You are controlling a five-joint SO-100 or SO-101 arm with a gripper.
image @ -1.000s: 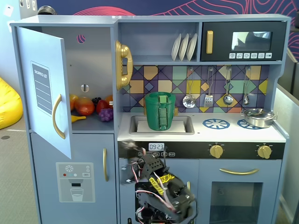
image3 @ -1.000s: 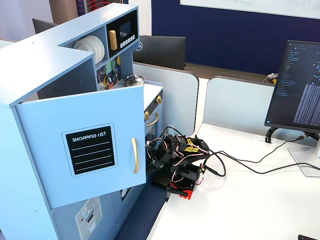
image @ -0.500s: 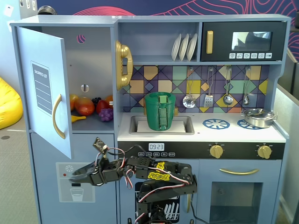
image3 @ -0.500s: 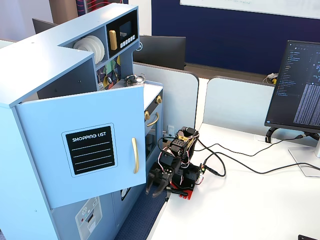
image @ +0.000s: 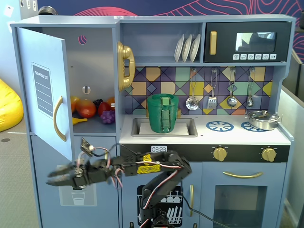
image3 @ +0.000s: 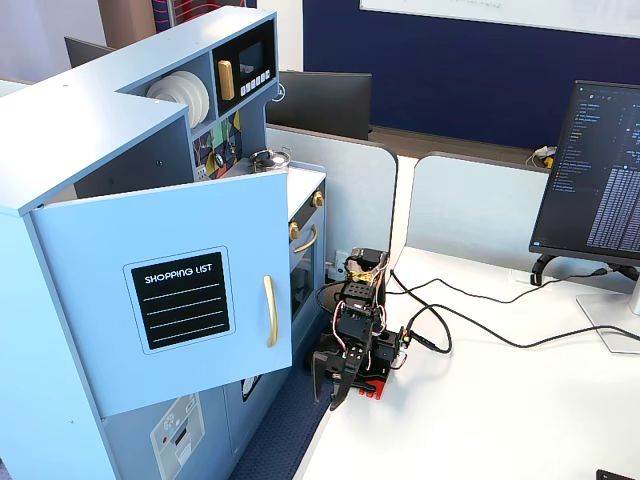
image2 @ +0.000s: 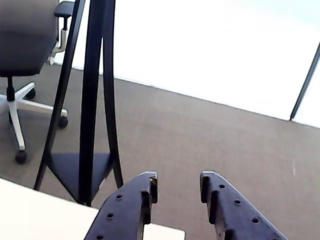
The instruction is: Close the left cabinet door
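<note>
The left cabinet door is light blue, with a black "SHOPPING LIST" panel and a curved gold handle. It stands swung wide open at the upper left of the toy kitchen, and it also shows in a fixed view. My gripper reaches left, just below the door's lower edge and in front of the lower door with the dispenser graphic. It touches neither. In a fixed view my gripper hangs right of the door. In the wrist view my gripper is open and empty and faces the floor.
Toy food lies in the open cabinet. A green basket stands in the sink and a pot on the stove. A tripod and an office chair stand on the floor. A monitor and cables lie on the white table.
</note>
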